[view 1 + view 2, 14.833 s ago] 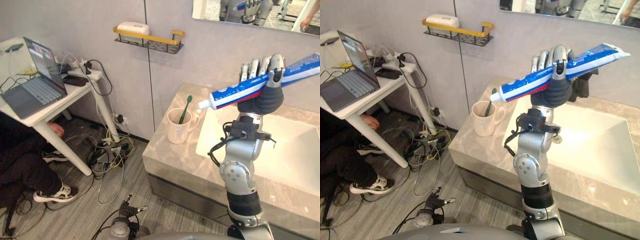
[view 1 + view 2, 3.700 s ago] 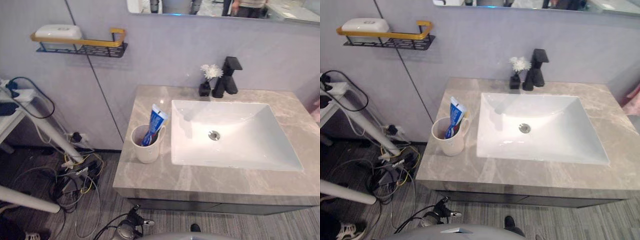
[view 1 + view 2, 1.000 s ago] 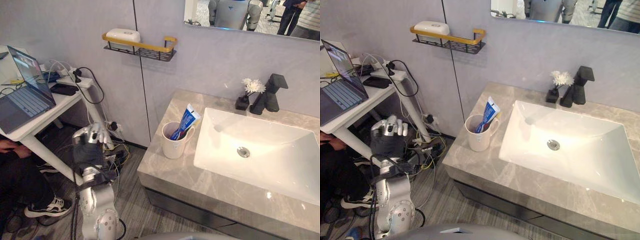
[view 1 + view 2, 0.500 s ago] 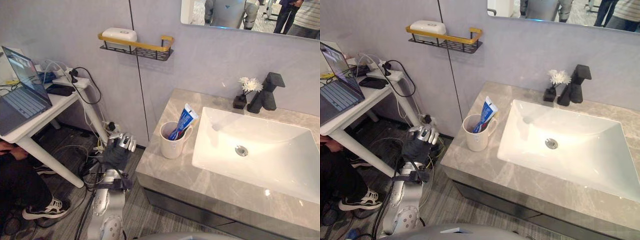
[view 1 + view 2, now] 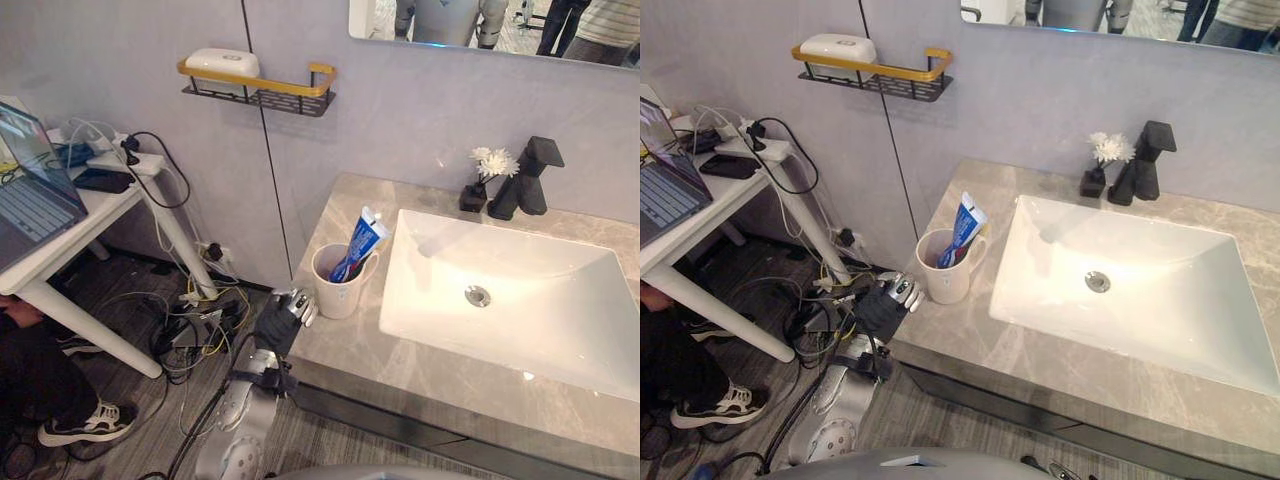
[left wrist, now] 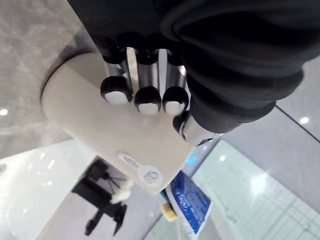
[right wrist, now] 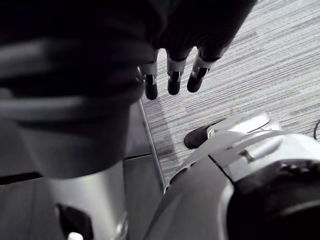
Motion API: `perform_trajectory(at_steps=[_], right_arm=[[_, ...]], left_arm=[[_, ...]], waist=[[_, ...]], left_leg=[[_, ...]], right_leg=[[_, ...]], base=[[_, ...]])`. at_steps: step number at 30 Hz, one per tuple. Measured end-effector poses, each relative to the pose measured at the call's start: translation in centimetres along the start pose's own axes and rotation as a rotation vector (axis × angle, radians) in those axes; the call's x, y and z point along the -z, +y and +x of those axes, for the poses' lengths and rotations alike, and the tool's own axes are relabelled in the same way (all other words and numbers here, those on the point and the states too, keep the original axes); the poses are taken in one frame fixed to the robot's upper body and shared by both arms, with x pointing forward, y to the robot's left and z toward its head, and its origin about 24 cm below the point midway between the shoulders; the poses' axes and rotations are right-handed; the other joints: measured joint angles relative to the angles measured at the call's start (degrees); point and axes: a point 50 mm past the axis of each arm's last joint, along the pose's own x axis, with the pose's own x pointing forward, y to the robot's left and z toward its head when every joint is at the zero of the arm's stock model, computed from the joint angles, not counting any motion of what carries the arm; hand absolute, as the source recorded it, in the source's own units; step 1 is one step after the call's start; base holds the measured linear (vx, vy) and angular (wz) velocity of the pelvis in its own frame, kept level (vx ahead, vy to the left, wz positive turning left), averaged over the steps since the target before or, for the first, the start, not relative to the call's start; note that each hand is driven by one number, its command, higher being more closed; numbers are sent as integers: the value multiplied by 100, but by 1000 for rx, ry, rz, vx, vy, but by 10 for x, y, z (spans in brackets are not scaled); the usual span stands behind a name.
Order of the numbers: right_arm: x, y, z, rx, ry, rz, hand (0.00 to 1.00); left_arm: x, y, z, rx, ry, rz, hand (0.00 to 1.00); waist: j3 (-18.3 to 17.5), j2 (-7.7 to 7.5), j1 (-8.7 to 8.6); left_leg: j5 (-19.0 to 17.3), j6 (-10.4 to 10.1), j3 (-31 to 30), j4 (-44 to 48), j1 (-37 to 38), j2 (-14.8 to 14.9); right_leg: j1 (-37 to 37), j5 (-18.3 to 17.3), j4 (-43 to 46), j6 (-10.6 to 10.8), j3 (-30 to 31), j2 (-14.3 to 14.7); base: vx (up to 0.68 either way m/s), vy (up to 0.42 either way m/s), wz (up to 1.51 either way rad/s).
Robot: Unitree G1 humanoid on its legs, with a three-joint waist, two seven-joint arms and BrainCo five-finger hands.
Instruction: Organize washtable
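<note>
My left hand [image 5: 285,318], fingers loose and empty, hovers at the edge of the marble counter [image 5: 400,365], just beside the mug [image 5: 335,292] holding the toothpaste [image 5: 360,240] (sink [image 5: 520,320] to its right). My right hand [image 7: 173,75] hangs slack over grey floor [image 7: 260,65].

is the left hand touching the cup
Cannot tell. Left wrist view: fingertips of the left hand overlap the cup, with neither contact nor gap plain.

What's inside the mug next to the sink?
A blue and white toothpaste tube leans in the mug. Its lower end and the mug's bottom are hidden behind the wall.
</note>
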Motion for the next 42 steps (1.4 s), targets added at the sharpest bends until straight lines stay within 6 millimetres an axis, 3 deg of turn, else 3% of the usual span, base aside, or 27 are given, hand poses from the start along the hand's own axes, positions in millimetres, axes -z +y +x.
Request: perform_trajectory(at_steps=[16,32,42], right_arm=[[-2,2,1,-4,-5,1,0],[-5,5,1,-19,-17,-22,0],[-6,8,1,-30,-23,-44,0]], left_arm=[[2,-10,20,56,14,20,100],[9,4,34,-30,45,50,100],[-4,19,36,-113,-10,57,100]], waist=[[13,-21,-145],[21,-33,-272],[39,-63,-279]], left_leg=[[-3,3,218,-59,67,3],[-13,15,488,-99,136,3],[-20,20,548,-99,135,3]], right_leg=[[-103,42,-5,-2,194,-6],[-241,117,-20,15,463,-9],[-290,135,-27,16,519,-9]], base=[[2,3,-6],[-3,4,-9],[-4,1,-3]])
